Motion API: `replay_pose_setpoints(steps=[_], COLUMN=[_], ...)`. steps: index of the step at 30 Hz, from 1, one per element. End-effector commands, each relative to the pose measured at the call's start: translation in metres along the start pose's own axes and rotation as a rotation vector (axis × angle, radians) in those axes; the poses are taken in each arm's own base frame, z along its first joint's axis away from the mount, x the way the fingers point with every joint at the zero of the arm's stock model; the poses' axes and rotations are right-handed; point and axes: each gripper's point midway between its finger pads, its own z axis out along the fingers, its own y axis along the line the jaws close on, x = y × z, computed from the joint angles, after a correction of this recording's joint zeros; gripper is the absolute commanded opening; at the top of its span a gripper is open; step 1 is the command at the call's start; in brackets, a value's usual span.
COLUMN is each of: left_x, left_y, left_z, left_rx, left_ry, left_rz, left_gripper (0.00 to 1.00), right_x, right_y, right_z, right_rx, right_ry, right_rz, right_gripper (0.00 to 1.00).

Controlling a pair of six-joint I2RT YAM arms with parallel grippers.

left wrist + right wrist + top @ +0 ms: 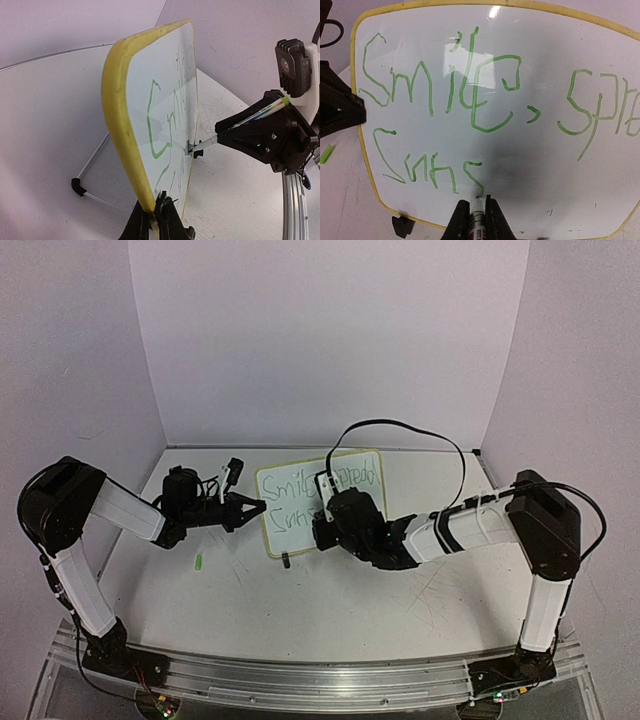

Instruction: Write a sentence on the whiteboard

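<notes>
The whiteboard (285,492) stands tilted upright at mid table, with a pale yellow frame. My left gripper (258,508) is shut on its left edge; in the left wrist view the left gripper (156,212) pinches the yellow frame of the whiteboard (165,95) from below. My right gripper (477,207) is shut on a marker (478,222) whose tip touches the whiteboard (545,165). The sentence (490,129) is in green: "Smile, spre" above, "Suns" below, the tip at the foot of the last letter. The right arm hides part of the sentence (290,483) in the top view.
A small green piece (199,562) lies on the table left of the board, also seen as the green piece (325,154). A black foot (401,226) and a wire stand (90,165) prop the board. A black cable (400,425) arcs over it. Pale walls close the back and sides.
</notes>
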Motion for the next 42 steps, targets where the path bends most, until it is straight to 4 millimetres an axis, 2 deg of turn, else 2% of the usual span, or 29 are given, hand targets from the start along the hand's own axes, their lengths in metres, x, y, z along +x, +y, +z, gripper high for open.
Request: replay_pose_setpoints(steps=[1, 6, 9, 11, 14, 20, 29, 36, 42], left_x=[0.035, 0.035, 0.035, 0.035, 0.035, 0.035, 0.035, 0.035, 0.035], left_y=[0.03, 0.029, 0.029, 0.029, 0.029, 0.028, 0.029, 0.029, 0.029], left_z=[0.0, 0.0, 0.0, 0.0, 0.0, -0.001, 0.0, 0.0, 0.0], left_rx=[-0.132, -0.133, -0.132, -0.131, -0.131, -0.132, -0.131, -0.131, -0.13], left_ry=[0.107, 0.108, 0.108, 0.108, 0.108, 0.108, 0.108, 0.108, 0.108], left_rz=[0.023, 0.023, 0.022, 0.023, 0.023, 0.023, 0.022, 0.024, 0.024], left_gripper=[0.0, 0.0, 0.0, 0.0, 0.0, 0.0, 0.0, 0.0, 0.0], right_x=[-0.02, -0.04, -0.053, -0.057, -0.056, -0.059, -0.063, -0.055, -0.039], right_y=[0.013, 0.013, 0.004, -0.007, -0.017, -0.016, -0.017, -0.018, -0.021], right_z=[0.003, -0.003, -0.021, -0.025, -0.021, -0.008, 0.0, 0.005, 0.004], right_rx=[-0.034, -0.034, -0.036, -0.032, -0.018, -0.009, 0.008, 0.02, 0.027], right_ry=[-0.04, -0.081, -0.108, -0.113, -0.108, -0.11, -0.121, -0.106, -0.072], right_rz=[0.033, 0.04, 0.069, 0.099, 0.1, 0.082, 0.066, 0.054, 0.046], right_gripper=[0.0, 0.0, 0.0, 0.0, 0.0, 0.0, 0.0, 0.0, 0.0])
